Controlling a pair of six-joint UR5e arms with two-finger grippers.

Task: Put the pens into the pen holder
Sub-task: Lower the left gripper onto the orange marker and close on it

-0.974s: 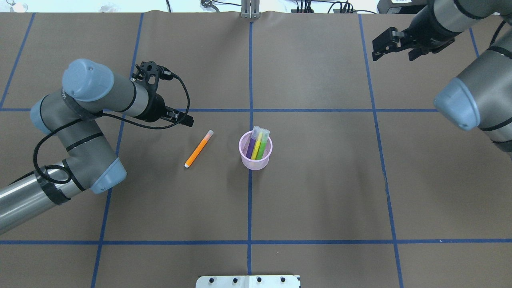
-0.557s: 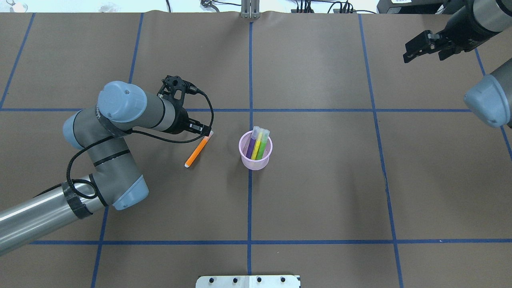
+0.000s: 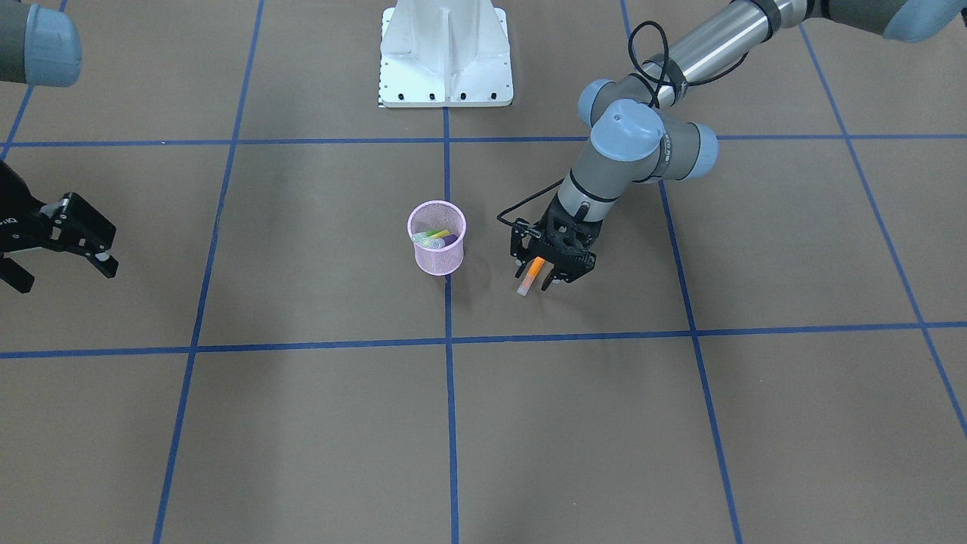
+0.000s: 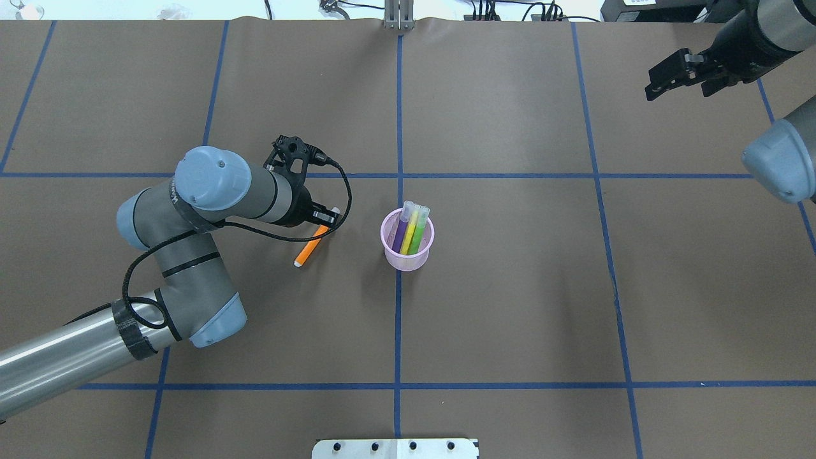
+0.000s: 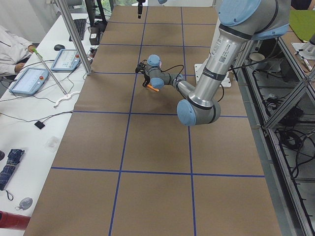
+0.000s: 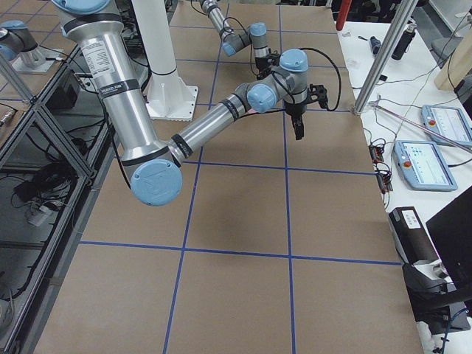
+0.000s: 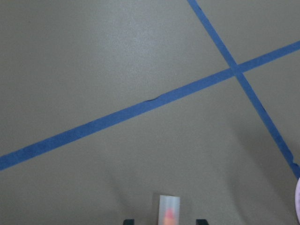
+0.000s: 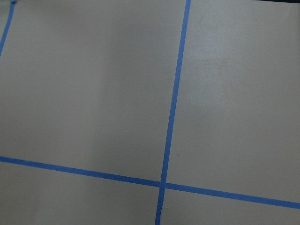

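An orange pen (image 4: 306, 252) lies on the brown table left of the pink mesh pen holder (image 4: 408, 256). The holder stands upright and holds a purple pen (image 4: 400, 233), a yellow one (image 4: 411, 229) and a green one (image 4: 419, 236). My left gripper (image 4: 326, 224) is open and low over the orange pen's far cap end, its fingers on either side of the pen (image 3: 535, 267). The left wrist view shows the pale cap (image 7: 169, 208) between the fingertips. My right gripper (image 4: 651, 89) is open and empty at the far right, also seen in the front view (image 3: 106, 249).
Blue tape lines (image 4: 399, 127) divide the table into squares. The robot's white base (image 3: 446, 53) stands at the near edge. The holder's rim (image 7: 298, 201) shows at the right edge of the left wrist view.
My left arm has moved right and down, from left of the orange pen to over its cap end. My right arm has pulled back toward the far right corner.
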